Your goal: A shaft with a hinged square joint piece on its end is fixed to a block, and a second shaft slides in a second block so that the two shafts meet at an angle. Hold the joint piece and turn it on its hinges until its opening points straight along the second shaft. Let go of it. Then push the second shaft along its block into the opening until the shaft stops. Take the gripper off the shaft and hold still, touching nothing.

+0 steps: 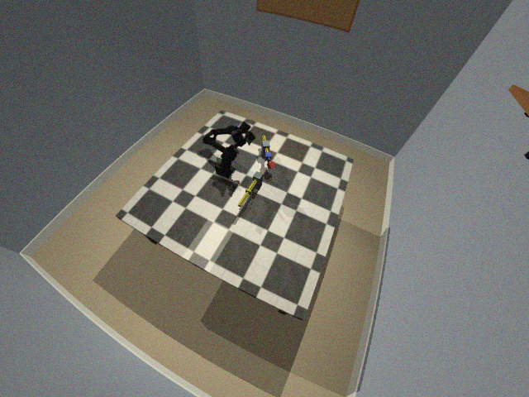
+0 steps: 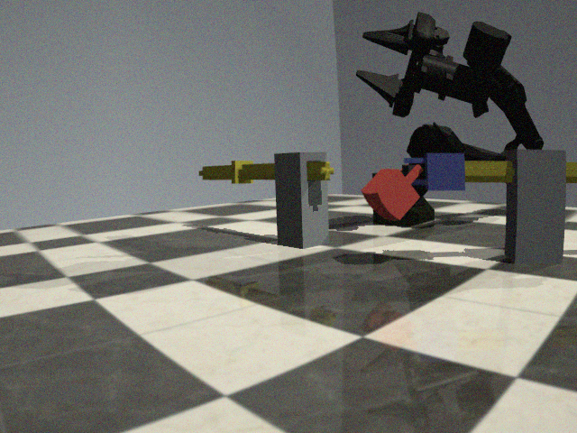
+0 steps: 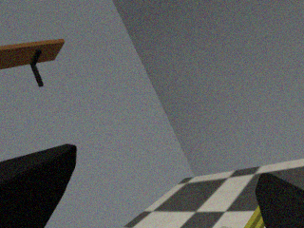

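The red joint piece (image 1: 271, 164) (image 2: 391, 193) hangs tilted from the blue hinge part (image 1: 268, 155) (image 2: 445, 171) on the end of the fixed yellow shaft (image 2: 488, 171), which runs through its grey block (image 1: 265, 144) (image 2: 538, 205). Its opening cannot be made out. The second yellow shaft (image 1: 245, 197) (image 2: 214, 172) passes through the other grey block (image 1: 257, 174) (image 2: 291, 200). Its tip sticks out a little, with a gap to the red piece. My gripper (image 2: 361, 53) (image 3: 169, 170) is wide open and empty, above the parts, touching nothing. Part of a yellow shaft (image 3: 256, 219) shows beside one finger.
The parts and the black arm (image 1: 226, 160) stand on a checkered table top (image 1: 220, 254) (image 2: 186, 363). A yellow collar (image 2: 240, 171) sits on the second shaft, outside its block. A brown shelf (image 1: 307, 12) (image 3: 30, 54) is on the wall, far from the parts.
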You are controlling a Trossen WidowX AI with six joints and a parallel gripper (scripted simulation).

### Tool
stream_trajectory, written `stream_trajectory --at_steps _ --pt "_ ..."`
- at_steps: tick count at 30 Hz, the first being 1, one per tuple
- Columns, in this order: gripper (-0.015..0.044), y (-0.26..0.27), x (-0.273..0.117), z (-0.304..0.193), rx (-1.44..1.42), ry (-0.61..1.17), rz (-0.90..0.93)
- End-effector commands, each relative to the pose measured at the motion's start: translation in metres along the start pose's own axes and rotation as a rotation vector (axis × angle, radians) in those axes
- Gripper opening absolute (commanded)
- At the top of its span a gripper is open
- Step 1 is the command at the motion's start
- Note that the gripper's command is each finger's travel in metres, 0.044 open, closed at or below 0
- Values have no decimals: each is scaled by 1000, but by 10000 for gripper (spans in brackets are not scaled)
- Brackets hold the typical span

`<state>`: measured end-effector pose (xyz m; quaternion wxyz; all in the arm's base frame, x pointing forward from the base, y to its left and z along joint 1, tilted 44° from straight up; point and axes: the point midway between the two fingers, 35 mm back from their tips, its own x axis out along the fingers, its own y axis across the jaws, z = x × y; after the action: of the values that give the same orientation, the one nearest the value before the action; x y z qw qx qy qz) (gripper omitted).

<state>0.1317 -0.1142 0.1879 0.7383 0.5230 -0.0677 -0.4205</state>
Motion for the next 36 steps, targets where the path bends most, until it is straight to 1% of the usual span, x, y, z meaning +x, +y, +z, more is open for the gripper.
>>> stream_trajectory --at_steps 1,2,5,18,36 --pt "426 0 0 0 0 0 0" --pt "440 0 0 0 0 0 0" --pt "440 3 0 -3 -41 28 -14" --pt "440 27 1 -29 -344 290 -109" --pt "440 59 4 -76 -727 747 -169"
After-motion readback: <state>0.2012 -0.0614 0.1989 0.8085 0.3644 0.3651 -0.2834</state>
